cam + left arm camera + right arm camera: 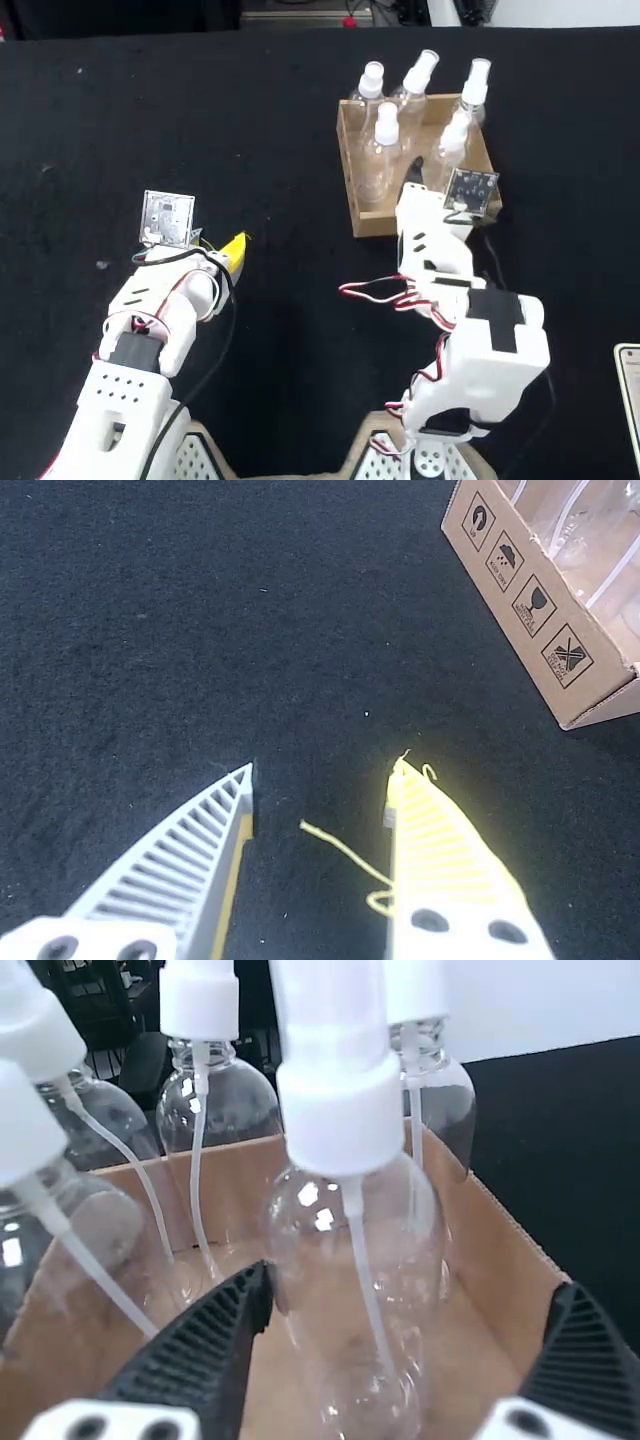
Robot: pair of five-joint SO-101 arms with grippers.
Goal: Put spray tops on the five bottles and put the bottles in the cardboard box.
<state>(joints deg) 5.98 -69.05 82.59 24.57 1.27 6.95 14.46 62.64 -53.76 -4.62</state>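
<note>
All five bottles stand inside the cardboard box, and each has a white spray top on; so the job looks almost done to me. The right gripper sits at the side of the box nearest the arms; its black fingers are spread wide around the front bottle, not squeezing it; one finger is just beside it, the other well apart. The left gripper hangs over the black table, well away from the box, fingers apart, holding nothing. What could go wrong? If the right gripper comes out crooked, the close finger could bump that tall, light bottle; it might tip into the others, or the box might get dragged.
</note>
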